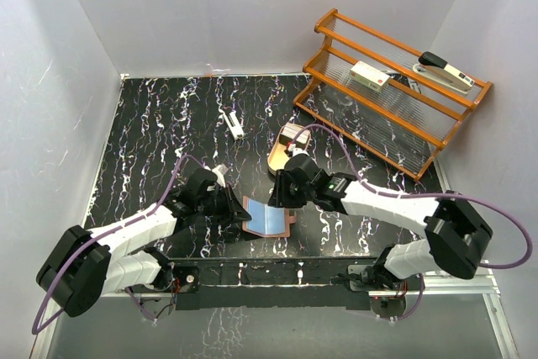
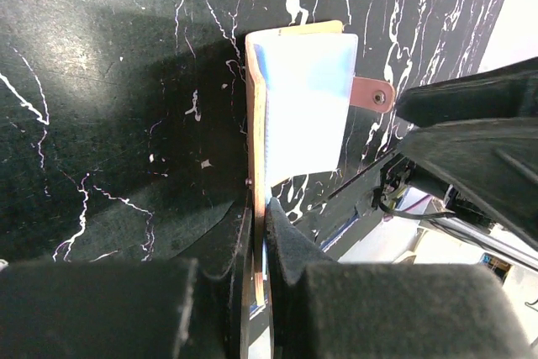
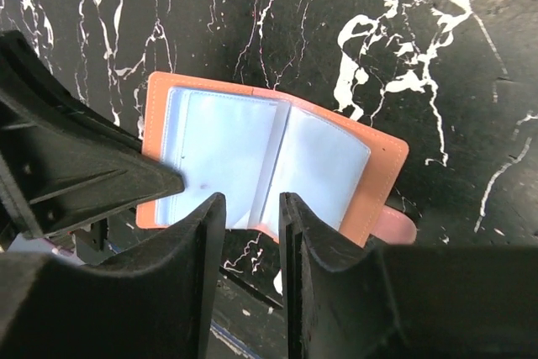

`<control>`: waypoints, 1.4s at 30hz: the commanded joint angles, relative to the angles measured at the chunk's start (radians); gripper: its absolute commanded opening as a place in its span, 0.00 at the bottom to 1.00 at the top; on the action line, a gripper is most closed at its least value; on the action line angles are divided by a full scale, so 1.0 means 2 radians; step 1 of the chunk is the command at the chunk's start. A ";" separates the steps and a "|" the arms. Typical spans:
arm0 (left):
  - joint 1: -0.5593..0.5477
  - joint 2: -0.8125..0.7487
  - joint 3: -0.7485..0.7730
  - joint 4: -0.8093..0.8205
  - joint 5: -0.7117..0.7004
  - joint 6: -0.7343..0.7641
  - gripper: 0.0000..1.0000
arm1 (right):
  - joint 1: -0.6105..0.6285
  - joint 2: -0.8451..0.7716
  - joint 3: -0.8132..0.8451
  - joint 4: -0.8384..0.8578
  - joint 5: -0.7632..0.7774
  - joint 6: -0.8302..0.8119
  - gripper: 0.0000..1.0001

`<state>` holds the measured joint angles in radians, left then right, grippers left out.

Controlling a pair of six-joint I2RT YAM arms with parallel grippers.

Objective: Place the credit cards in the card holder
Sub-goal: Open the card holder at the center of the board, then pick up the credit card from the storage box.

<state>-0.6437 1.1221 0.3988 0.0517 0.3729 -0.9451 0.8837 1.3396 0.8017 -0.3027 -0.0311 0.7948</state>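
Note:
The card holder (image 1: 267,218) lies open on the black marble table, pale blue-grey inside up, salmon-brown cover and side tab (image 2: 371,94) showing. My left gripper (image 1: 239,208) is shut on the card holder's left cover edge (image 2: 257,166), holding that flap raised. My right gripper (image 1: 278,200) hovers over the card holder (image 3: 269,157), jaws slightly apart and empty (image 3: 252,203). The credit cards (image 1: 292,132) look like a small whitish and brown stack on the tan oval tray behind the right gripper.
The tan oval wooden tray (image 1: 281,157) sits just behind the card holder. A small white object (image 1: 233,124) lies at mid-table. An orange wooden rack (image 1: 395,115) at back right holds a white box (image 1: 368,75) and a stapler (image 1: 445,71). White walls enclose the table.

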 commanded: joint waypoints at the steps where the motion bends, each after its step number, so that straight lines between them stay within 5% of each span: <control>1: -0.002 -0.008 0.013 -0.011 -0.006 0.001 0.07 | 0.003 0.035 -0.011 0.062 -0.020 -0.001 0.28; 10: -0.002 -0.009 0.017 -0.052 -0.041 0.017 0.27 | 0.003 0.090 -0.036 0.043 0.022 -0.003 0.20; 19: -0.002 -0.008 0.015 -0.040 -0.028 0.027 0.00 | 0.003 0.062 -0.011 0.020 0.032 -0.026 0.25; 27: -0.002 -0.028 0.011 -0.043 -0.023 0.023 0.00 | -0.005 0.048 0.060 -0.001 0.084 -0.154 0.34; 42: -0.002 -0.031 0.014 -0.045 -0.017 0.014 0.00 | -0.065 0.197 0.273 -0.071 0.202 -0.405 0.41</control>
<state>-0.6437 1.0821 0.4004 -0.0315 0.3134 -0.9131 0.7616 1.7115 1.2781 -0.4446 0.2653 0.1574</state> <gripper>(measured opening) 0.042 0.396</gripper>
